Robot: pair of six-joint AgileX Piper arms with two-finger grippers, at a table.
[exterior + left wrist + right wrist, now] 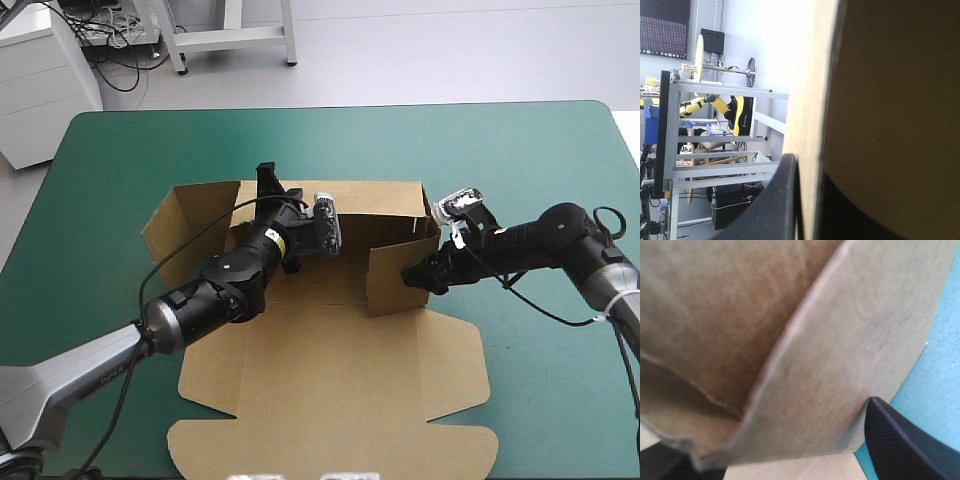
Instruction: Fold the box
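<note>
From my remote station I see the brown box [330, 390] lying in the middle of the teal-green table [520, 150], partly raised. Its lid [330, 430] lies flat toward the table's near edge. Its back wall [370, 200] stands upright, and a side flap [185, 225] at the left end leans outward.

The left gripper [267, 182] reaches in from the left to the top edge of the back wall. In its wrist view the black fingers [782, 200] are clenched on the board, one on each face, with the sheet's pale edge running up between them (I see one finger plainly, the other only as a dark shape).

The right gripper [413, 274] meets the short right side wall [390, 280], which stands upright just in front of the back wall. In its wrist view its fingers [905, 445] stand wide apart, released, with the curved brown wall between them. A strip of teal-green cover shows beside one finger. The two grippers are well apart.
</note>
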